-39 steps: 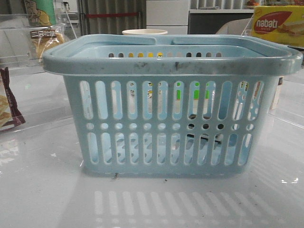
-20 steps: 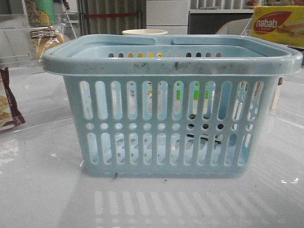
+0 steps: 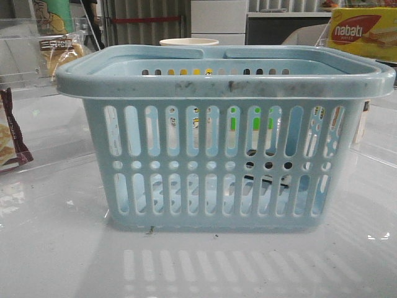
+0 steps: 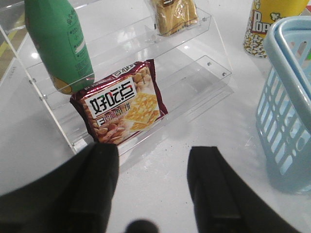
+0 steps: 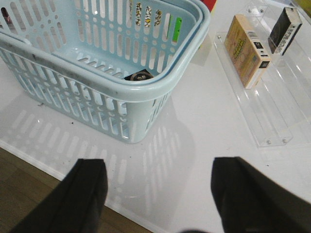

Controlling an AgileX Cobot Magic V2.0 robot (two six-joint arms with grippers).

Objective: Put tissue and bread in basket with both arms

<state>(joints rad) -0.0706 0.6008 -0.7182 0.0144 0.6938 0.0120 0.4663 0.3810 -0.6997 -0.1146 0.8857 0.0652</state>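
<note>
Tissue point(image 5: 141, 75) lies inside basket point(image 3: 223, 84); bread point(image 4: 174, 15) sits on clear shelf point(image 4: 194, 53). Left gripper point(image 4: 153, 189) and right gripper point(image 5: 160, 199) both spread, empty.

Both wrists show broad, matte black jaws.

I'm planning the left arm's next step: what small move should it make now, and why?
Probably ease the open left hand forward and up toward the bread on the clear shelf's upper step. The bread is not in the basket yet, while a dark pack, apparently the tissue, already lies inside.
</note>
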